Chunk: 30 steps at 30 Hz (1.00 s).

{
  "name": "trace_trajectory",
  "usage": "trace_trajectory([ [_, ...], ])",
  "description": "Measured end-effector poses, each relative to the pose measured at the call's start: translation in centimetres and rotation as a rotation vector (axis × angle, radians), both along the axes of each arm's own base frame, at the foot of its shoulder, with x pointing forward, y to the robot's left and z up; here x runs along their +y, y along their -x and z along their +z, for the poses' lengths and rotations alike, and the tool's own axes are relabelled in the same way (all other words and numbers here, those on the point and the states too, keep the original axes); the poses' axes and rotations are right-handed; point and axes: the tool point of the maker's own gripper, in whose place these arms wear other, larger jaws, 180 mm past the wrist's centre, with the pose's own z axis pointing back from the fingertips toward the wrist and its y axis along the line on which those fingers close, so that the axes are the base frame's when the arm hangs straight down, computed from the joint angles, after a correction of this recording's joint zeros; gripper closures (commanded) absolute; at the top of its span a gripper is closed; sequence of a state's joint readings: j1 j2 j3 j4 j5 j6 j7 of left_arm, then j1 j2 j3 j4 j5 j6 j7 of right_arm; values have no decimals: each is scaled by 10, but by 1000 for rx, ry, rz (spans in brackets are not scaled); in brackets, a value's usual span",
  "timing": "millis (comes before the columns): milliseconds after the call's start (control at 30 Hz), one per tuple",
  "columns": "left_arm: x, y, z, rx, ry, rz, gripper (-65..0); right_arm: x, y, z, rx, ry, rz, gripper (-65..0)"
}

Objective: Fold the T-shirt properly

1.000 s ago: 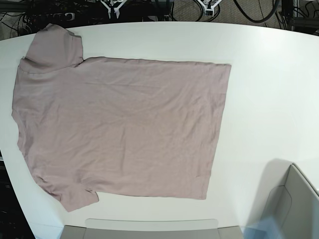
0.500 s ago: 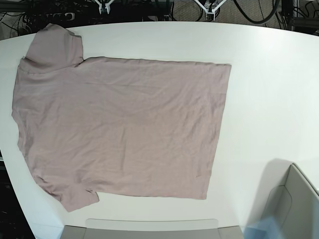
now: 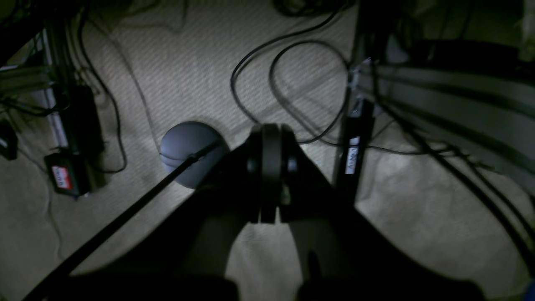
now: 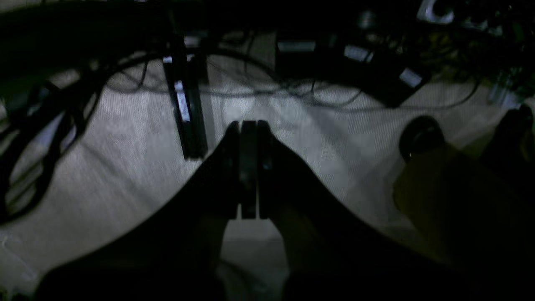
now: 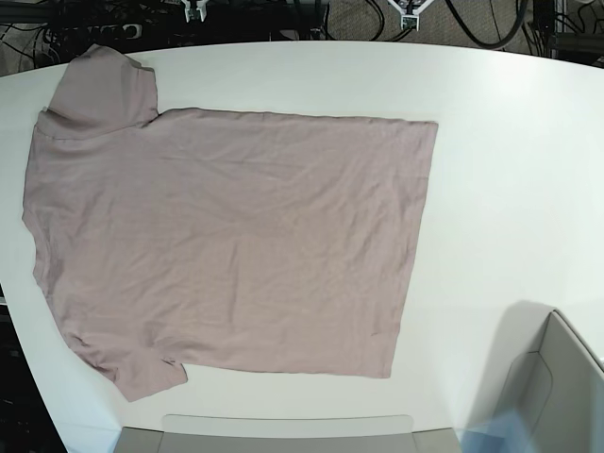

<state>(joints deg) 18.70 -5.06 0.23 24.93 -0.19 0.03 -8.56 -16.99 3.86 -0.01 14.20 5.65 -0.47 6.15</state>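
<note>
White table (image 5: 510, 160) fills the base view; its curved far edge runs along the top of the frame, with dark floor and cabling beyond it.

T-shirt (image 5: 226, 245) lies flat and spread on the left and middle of the table, dusty mauve-pink, lightly wrinkled; shoulder end toward the view's left edge, hem a straight line toward the middle-right; one sleeve at the far left corner, the other at the near left, close to the table's front edge; nothing touches it.

Pale box (image 5: 557, 377) with an open top stands at the near right corner of the table, well apart from the shirt; a flat pale panel (image 5: 283, 427) lies along the near edge just below the hem side.

Both arms are off the table, over beige carpet (image 3: 418, 217); only small white tips show at the top of the base view.

Left gripper (image 3: 269, 175): dark fingers pressed together, no gap visible, nothing between them; it hangs above the carpet, near a round grey dome (image 3: 188, 150) and looping black cables (image 3: 288, 83).

Right gripper (image 4: 248, 167): fingers likewise closed against each other, empty; below it carpet, a dark upright bar (image 4: 186, 113) just beside, tangled cables (image 4: 292, 96) farther back; the picture is dim and blurred.
</note>
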Motion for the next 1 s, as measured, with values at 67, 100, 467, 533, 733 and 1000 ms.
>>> trace_trajectory([
  [67, -1, -5, 3, -24, 1, -2, -1, 5, 9, 0, 18, -8, 0, 0],
  [100, -1, -8, 4, -33, 1, -2, -1, 7, 11, 1, 22, -15, -2, 0],
  [467, 4, -11, 5, -33, -8, -4, -1, 4, -23, 2, -65, -12, 5, 0],
  [533, 4, -6, 5, -24, -7, -5, -1, 4, -18, 3, -62, -13, 7, 0],
  [733, 17, 11, 18, 3, -22, -21, -2, 2, 23, 17, -25, -15, 41, 0],
  [1000, 34, 29, 54, 36, -54, -40, -1, 32, 48, 65, -72, -102, 105, 0],
])
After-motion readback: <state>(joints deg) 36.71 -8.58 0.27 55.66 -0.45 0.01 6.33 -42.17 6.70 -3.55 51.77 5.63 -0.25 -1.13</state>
